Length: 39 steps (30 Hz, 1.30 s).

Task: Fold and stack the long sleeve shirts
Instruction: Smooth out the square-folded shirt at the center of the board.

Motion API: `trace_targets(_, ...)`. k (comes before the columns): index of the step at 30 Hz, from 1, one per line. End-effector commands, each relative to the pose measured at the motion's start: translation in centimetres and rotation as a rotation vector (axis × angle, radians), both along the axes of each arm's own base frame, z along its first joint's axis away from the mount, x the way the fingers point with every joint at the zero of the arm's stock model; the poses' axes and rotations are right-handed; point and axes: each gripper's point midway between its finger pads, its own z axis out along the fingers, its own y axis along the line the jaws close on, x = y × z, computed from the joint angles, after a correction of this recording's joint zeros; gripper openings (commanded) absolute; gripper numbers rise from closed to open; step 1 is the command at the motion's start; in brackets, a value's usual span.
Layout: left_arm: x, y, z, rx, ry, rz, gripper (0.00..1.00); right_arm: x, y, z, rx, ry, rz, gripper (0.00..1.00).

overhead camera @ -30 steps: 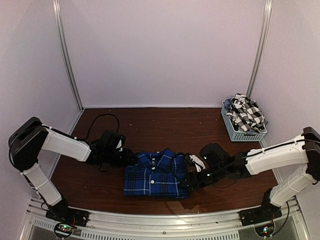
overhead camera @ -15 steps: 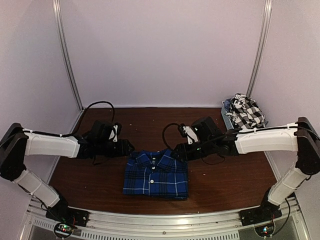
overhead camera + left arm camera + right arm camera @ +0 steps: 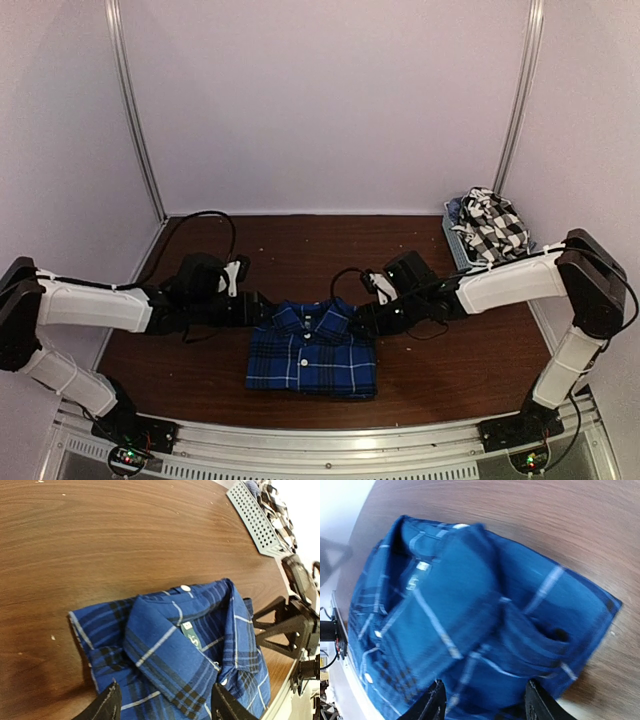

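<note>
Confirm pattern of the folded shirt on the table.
The shirt is royal-blue plaid with black bands and thin white lines; clearest in the left wrist view.

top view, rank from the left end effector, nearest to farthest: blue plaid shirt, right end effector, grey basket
1. blue plaid shirt, just beside it, centre front
2. right end effector, across the shirt collar
3. grey basket, far right, at the back

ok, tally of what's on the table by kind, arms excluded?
Shirts: at least 3 (blue plaid shirt folded near the front edge, black-and-white check shirt and a blue one bunched in the basket)
Baskets: 1 (grey basket, far right)
Total: at least 4
Most of what's under the check shirt is hidden.
</note>
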Motion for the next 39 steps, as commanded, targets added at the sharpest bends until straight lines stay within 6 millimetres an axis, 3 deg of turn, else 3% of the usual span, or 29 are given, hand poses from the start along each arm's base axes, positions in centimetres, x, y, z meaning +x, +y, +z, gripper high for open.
trace_targets(1,-0.4,-2.0,0.7,-0.047,-0.035,-0.043,0.63,-0.1,-1.5,-2.0,-0.024,0.032,-0.045,0.55)
trace_targets(4,-0.8,-2.6,0.5,-0.038,-0.041,-0.053,0.63,-0.6,-1.9,-3.3,-0.041,0.06,-0.046,0.55)
trace_targets(7,-1.2,-3.1,0.6,-0.034,-0.055,-0.068,0.63,-0.6,-2.1,-3.0,-0.036,0.052,-0.046,0.55)
trace_targets(19,-2.4,-4.7,-0.9,0.001,-0.064,-0.128,0.63,0.5,-1.0,5.4,0.116,-0.086,-0.061,0.55)
trace_targets(25,-2.5,-5.0,-1.6,0.01,-0.056,-0.138,0.63,1.0,0.5,6.5,0.167,-0.089,-0.028,0.55)
trace_targets(33,-2.5,-4.8,-2.2,0.024,-0.045,-0.131,0.63,1.1,2.1,3.0,0.166,-0.024,0.013,0.55)
trace_targets(39,-2.7,-4.7,-2.7,0.033,-0.036,-0.125,0.63,1.2,0.4,-0.2,0.123,0.023,-0.036,0.55)
